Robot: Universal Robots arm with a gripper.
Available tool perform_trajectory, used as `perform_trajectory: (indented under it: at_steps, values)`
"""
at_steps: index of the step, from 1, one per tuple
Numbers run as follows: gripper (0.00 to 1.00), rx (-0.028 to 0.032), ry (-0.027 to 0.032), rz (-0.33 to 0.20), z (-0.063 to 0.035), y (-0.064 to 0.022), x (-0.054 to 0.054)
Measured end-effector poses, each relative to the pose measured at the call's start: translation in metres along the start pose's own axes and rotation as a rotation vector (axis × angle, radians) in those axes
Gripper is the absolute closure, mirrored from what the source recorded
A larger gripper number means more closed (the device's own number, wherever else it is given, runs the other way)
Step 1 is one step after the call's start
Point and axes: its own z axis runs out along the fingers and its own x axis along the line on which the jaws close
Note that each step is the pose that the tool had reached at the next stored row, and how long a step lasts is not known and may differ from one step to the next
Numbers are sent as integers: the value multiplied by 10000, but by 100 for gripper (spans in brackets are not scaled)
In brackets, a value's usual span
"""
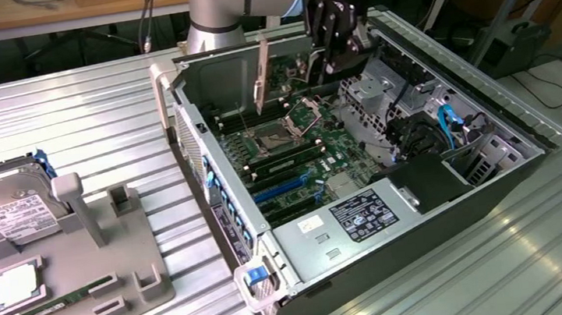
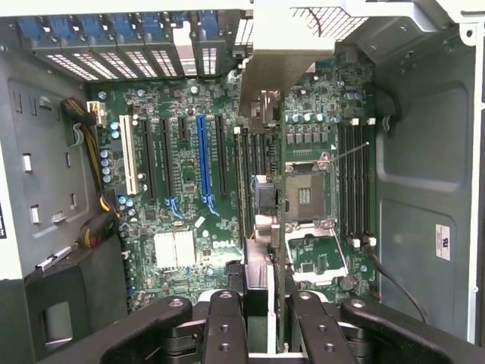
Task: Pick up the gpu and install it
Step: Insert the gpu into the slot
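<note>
Exterior view: a ribbed metal table [image 1: 77,108] carries everything. At 9 o'clock from the computer case [image 1: 456,225] sits a gray holder [image 1: 116,284]. A hard drive [image 1: 10,209] leans at the holder's 10 o'clock, a square chip [image 1: 17,283] lies at its 8 o'clock, and a green memory stick [image 1: 61,300] lies at its 6 o'clock.

The case lies on its side with the panel off, so the motherboard [image 1: 333,152] shows. At 12 o'clock of the opening, the robot arm [image 1: 218,7] comes down from behind. Its gripper [image 1: 340,63] is clamped on the gpu [image 1: 284,83]. The card hangs on edge over the board and is not seated in a slot. Its silvery bracket [image 1: 262,77] points down at the card's 9 o'clock end, near the case's rear wall. At 3 o'clock of the board, 2 blue cables [image 1: 450,128] run beside dark drive bays.

Wrist view: the gripper [image 2: 267,318] shows 2 black fingers [image 2: 226,326] pressed narrowly on the gpu [image 2: 265,227]. The card is seen edge-on and runs away from the camera to its bracket [image 2: 288,64]. Below it lie a white slot [image 2: 130,152], a long blue slot [image 2: 202,159] and the open processor socket [image 2: 307,197], all apart from the card.
</note>
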Motion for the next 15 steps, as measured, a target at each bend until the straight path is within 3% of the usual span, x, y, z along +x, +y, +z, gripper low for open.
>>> perform_trajectory:
  at_steps: [8,15]
  values:
    - [72,-3,1,3,139,11,12]
    - [72,-17,-6,-110,159,28,34]
